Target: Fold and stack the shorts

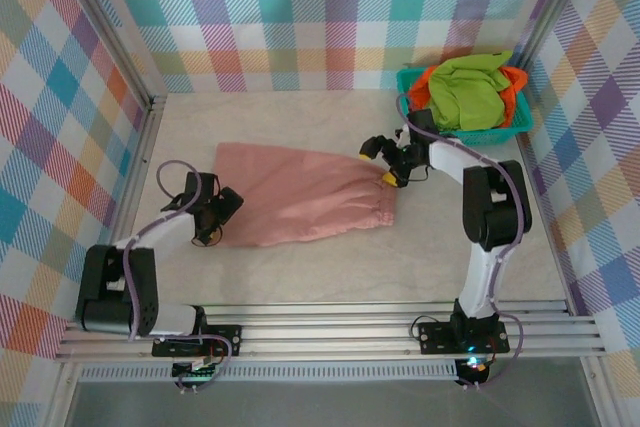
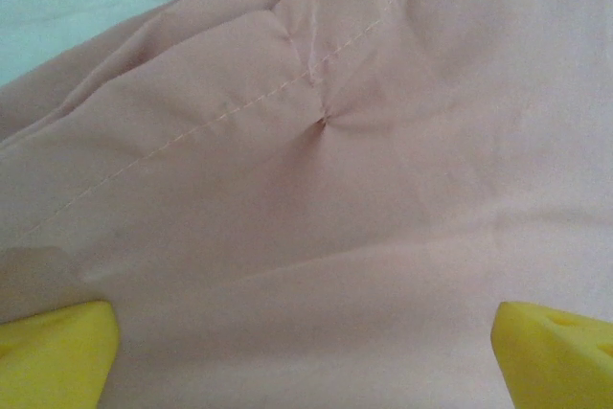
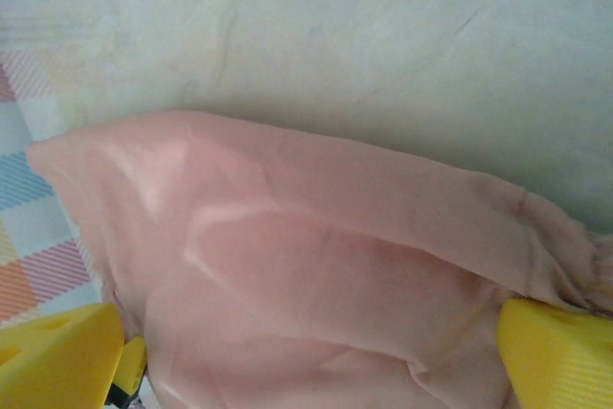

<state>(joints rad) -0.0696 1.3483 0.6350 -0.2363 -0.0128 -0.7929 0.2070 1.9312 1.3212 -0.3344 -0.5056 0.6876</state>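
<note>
The dusty pink shorts (image 1: 300, 192) lie spread flat in the middle of the table, gathered waistband to the right. My left gripper (image 1: 222, 209) stands open over their left edge; its wrist view shows stitched pink fabric (image 2: 316, 189) under the wide-apart yellow fingertips (image 2: 57, 352). My right gripper (image 1: 378, 163) is open at the upper right corner by the waistband. Pink cloth (image 3: 306, 237) lies between its yellow fingertips (image 3: 560, 356) without being pinched. The lime green shorts (image 1: 468, 92) and the bright orange shorts (image 1: 516, 77) sit piled in the basket.
The teal plastic basket (image 1: 515, 125) stands at the back right corner, against the checked walls. Bare pale tabletop (image 1: 300, 267) lies in front of the pink shorts and behind them (image 3: 383, 35). A metal rail runs along the near edge.
</note>
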